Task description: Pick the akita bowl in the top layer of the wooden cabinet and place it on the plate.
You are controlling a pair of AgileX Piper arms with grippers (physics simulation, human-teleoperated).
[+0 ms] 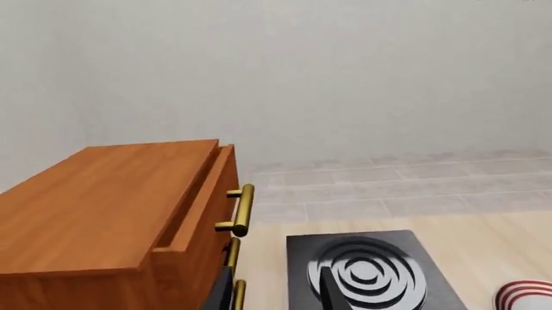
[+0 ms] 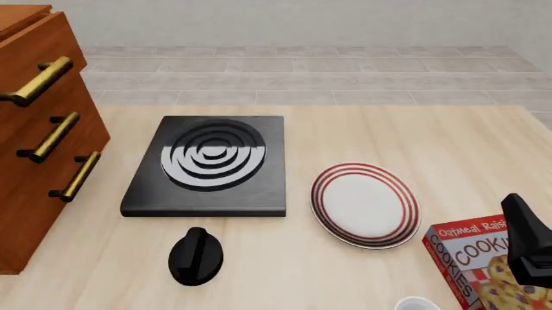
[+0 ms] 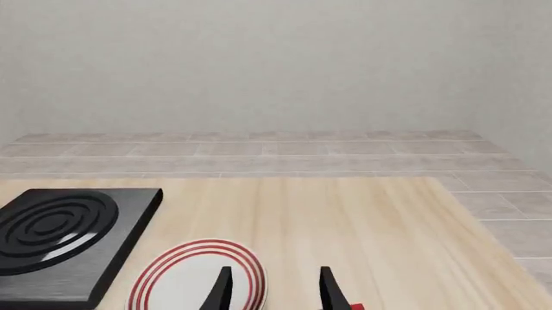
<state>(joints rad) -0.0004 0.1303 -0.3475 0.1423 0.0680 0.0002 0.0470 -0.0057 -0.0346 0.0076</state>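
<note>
Left wrist view: wooden cabinet (image 1: 112, 213) with top layer (image 1: 196, 200) slightly ajar, stove (image 1: 366, 271) beside it; left jaws' state cannot be told. Front view: plate (image 2: 366, 204) lies flat between stove and cookie box (image 2: 483, 261); akita bowl unseen. Right wrist view: right gripper (image 3: 271, 287) jaws released, over the plate's edge.

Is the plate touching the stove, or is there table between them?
Apart. The front view shows a strip of bare table between the stove's right edge and the plate's rim; the right wrist view shows the same gap.
</note>
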